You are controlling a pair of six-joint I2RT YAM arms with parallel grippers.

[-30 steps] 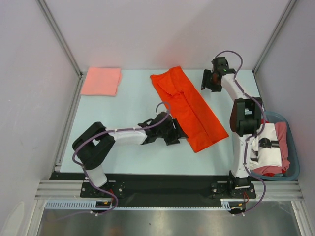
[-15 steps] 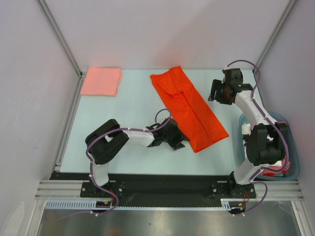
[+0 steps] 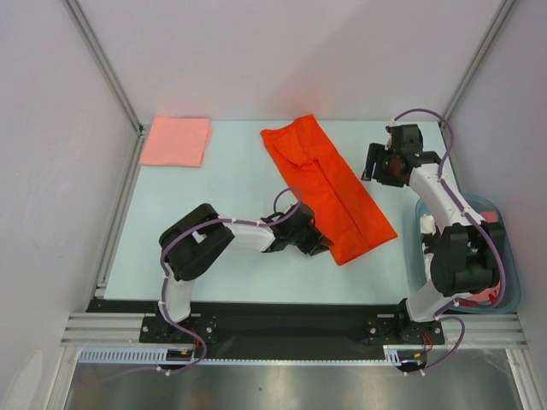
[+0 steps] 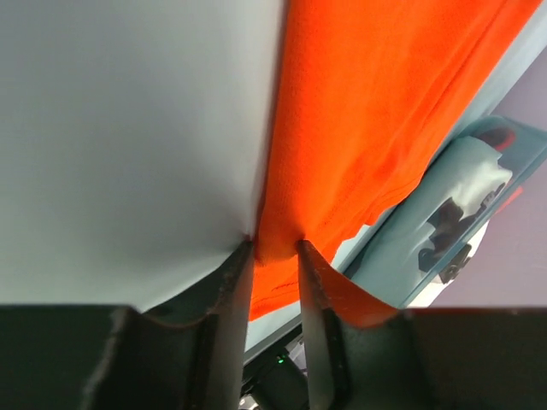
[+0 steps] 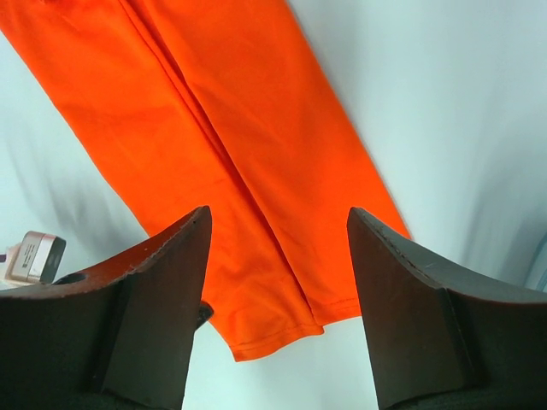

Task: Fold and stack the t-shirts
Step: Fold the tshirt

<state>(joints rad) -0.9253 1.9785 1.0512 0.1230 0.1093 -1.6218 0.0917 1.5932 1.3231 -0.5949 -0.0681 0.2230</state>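
The bright orange-red t-shirt [image 3: 329,192] lies folded into a long strip, slanting from the far middle toward the near right. My left gripper [image 3: 318,248] is low at the strip's near-left corner. In the left wrist view the cloth's edge [image 4: 342,128] runs between the left gripper's [image 4: 273,243] narrowed jaws, with a gap still between them. My right gripper [image 3: 374,166] hovers right of the strip, open and empty. The right wrist view looks down on the t-shirt's hem [image 5: 282,282] between that gripper's [image 5: 278,211] wide-spread fingers. A pale salmon-pink t-shirt [image 3: 176,141] lies folded at the far left.
A translucent blue-green tub [image 3: 509,256] stands at the right edge, mostly hidden behind the right arm, with red cloth [image 3: 483,296] showing inside. Grey walls and metal rails close in the table on three sides.
My left gripper has slid right to the orange-red shirt's near corner and its jaws have narrowed. The right arm swung right and nearer, and now covers most of the tub.
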